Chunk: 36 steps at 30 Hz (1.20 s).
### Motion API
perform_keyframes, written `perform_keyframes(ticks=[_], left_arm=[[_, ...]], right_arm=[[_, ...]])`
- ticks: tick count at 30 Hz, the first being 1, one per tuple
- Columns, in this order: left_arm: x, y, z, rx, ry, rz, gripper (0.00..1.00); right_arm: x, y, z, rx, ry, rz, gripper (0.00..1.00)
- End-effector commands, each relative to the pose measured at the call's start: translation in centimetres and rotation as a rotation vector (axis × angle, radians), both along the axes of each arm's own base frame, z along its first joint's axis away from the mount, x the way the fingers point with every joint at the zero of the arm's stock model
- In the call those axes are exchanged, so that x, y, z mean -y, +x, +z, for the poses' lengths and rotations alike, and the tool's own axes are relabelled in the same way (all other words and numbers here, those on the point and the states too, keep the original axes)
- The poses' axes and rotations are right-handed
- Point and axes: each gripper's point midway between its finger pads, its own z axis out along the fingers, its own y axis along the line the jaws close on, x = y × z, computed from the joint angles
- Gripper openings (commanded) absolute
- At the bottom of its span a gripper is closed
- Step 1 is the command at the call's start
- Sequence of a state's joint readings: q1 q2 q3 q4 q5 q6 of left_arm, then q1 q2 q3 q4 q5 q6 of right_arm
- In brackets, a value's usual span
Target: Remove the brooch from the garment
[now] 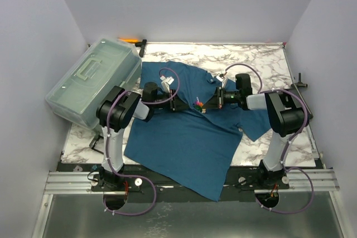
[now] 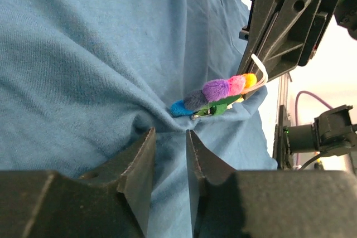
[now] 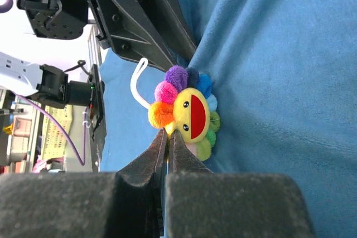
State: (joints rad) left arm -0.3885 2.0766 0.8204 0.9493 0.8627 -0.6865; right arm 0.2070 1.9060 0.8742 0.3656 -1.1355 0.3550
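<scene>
The garment (image 1: 184,137) is a dark teal T-shirt spread over the table's middle. The brooch (image 1: 198,104) is a small rainbow-petalled flower with a yellow smiling face and sits on the shirt's upper part. In the right wrist view the brooch (image 3: 187,112) is pinned to the cloth (image 3: 279,82), and my right gripper (image 3: 168,133) is shut on its lower petal edge. In the left wrist view my left gripper (image 2: 170,135) is still partly open over the shirt (image 2: 83,54) just below the brooch (image 2: 217,93). From above, both grippers meet at the brooch, left (image 1: 187,106) and right (image 1: 205,106).
A translucent plastic box (image 1: 95,82) stands at the back left, touching the shirt's left side. An orange-handled tool (image 1: 131,40) lies behind it. Bare marble tabletop (image 1: 262,59) shows at the back right. A small black part (image 1: 300,82) sits at the right edge.
</scene>
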Motion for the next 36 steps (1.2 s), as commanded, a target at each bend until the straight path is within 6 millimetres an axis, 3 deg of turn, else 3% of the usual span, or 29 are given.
perform_keyframes(ticks=[1,12,22,24,26,30,36], left_arm=[[1.2,-0.1,0.7,0.023,-0.057,-0.039,0.27],[3.3,-1.6,0.3,0.003,-0.084,-0.102,0.18],[3.4,-2.3,0.2,-0.005,-0.096,-0.126,0.16],[3.3,-2.4,0.3,0.0,-0.098,-0.129,0.21],[3.1,-2.4,0.7,0.017,-0.1,-0.124,0.33],[1.9,-1.1,1.5,0.06,-0.094,-0.069,0.45],[-0.6,1.6,2.7,0.1,-0.093,0.04,0.46]], right_arm=[[0.0,0.2,0.0,-0.008,0.029,0.013,0.01],[-0.1,0.6,0.0,-0.013,0.037,0.017,0.01],[-0.1,1.8,1.0,-0.001,0.066,0.003,0.01],[-0.1,1.9,1.2,-0.003,0.075,0.002,0.01],[-0.1,2.1,1.5,0.002,0.081,0.004,0.01],[0.6,2.3,1.9,0.013,0.084,-0.008,0.01],[0.9,1.8,2.8,0.002,0.155,-0.025,0.01]])
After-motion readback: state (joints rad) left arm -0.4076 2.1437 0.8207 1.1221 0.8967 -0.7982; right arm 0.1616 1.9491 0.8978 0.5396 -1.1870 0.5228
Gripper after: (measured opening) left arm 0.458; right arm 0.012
